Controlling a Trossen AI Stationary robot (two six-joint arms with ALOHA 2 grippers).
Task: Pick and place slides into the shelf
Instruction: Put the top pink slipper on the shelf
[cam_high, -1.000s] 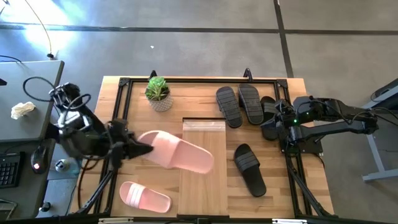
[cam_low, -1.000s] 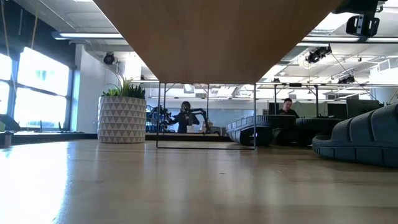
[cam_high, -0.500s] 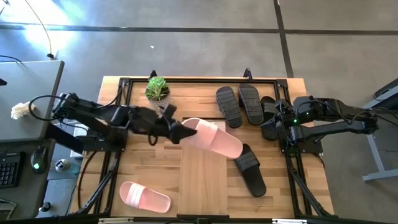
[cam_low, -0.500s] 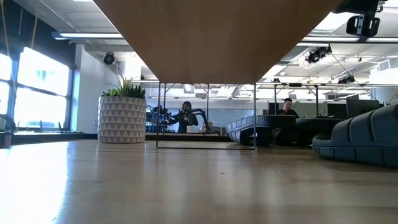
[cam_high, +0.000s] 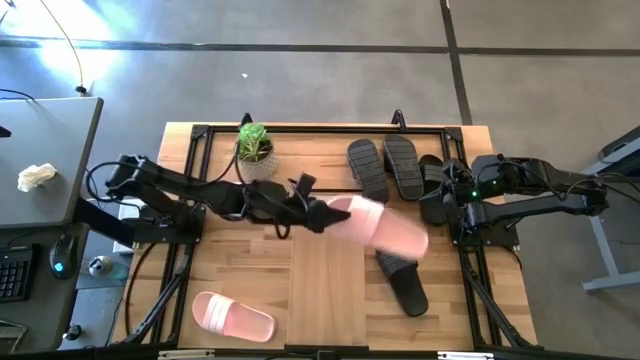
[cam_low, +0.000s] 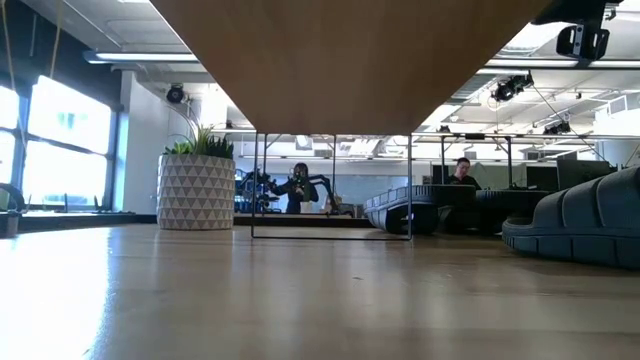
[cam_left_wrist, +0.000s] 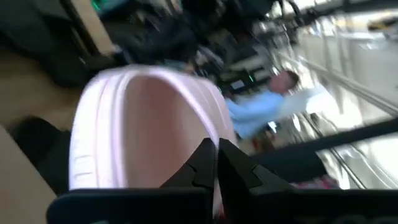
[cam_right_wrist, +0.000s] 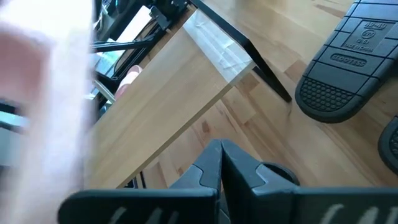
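1. The left pincer (cam_high: 318, 214) is clamped on a pink slide (cam_high: 388, 226), held over the shelf (cam_high: 325, 285) plank's right side, above a black slide (cam_high: 402, 278).
2. Risk: gripped by one end, it could swing or slip and knock the black slide.
3. The right pincer (cam_right_wrist: 221, 163) waits at the tabletop's (cam_high: 220, 265) right edge, fingers together.
4. Behind: an open office, a person seated.

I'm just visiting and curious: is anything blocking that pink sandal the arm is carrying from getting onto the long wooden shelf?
Nothing visible. The left gripper holds the pink slide just past the shelf, whose plank top looks bare.
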